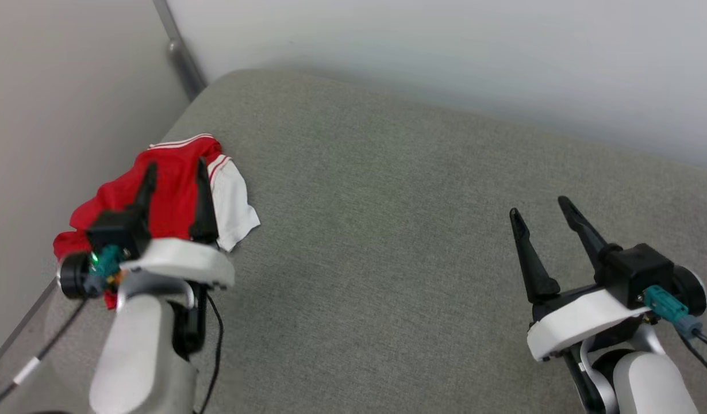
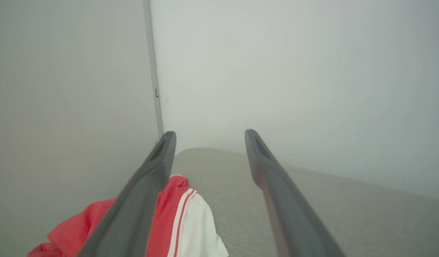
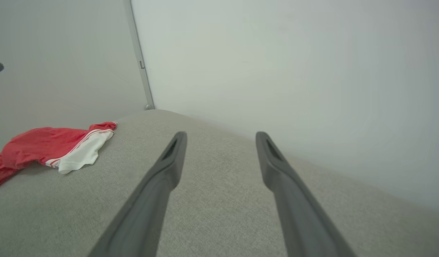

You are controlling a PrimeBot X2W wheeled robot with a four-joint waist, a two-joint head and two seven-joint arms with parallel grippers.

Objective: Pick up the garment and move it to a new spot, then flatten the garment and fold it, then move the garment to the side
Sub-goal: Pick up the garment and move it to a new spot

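The left gripper (image 1: 176,167) has its two dark fingers spread wide with nothing between them. It hangs over the crumpled shirt (image 1: 172,207); in the left wrist view one finger crosses in front of the red cloth, and whether it touches cannot be told. Its fingers point away from the robot toward the far corner. Behind them are the white wrist shell and the pale forearm, which rises from the lower left of the head view. A thin black cable (image 1: 43,351) trails from the wrist toward the bottom left.

The right gripper (image 1: 537,206) is likewise spread wide and holds nothing. It is poised over bare grey fabric, well apart from the shirt, with its fingers pointing forward and tilted slightly to the left, and its forearm comes in from the lower right.

The shirt lies bunched at the left edge of the grey cushion (image 1: 388,230), near the side wall (image 1: 54,86), with a white sleeve and its red-white stripe trim spread toward the middle. A grey metal post (image 1: 184,60) stands in the far corner where two pale walls meet
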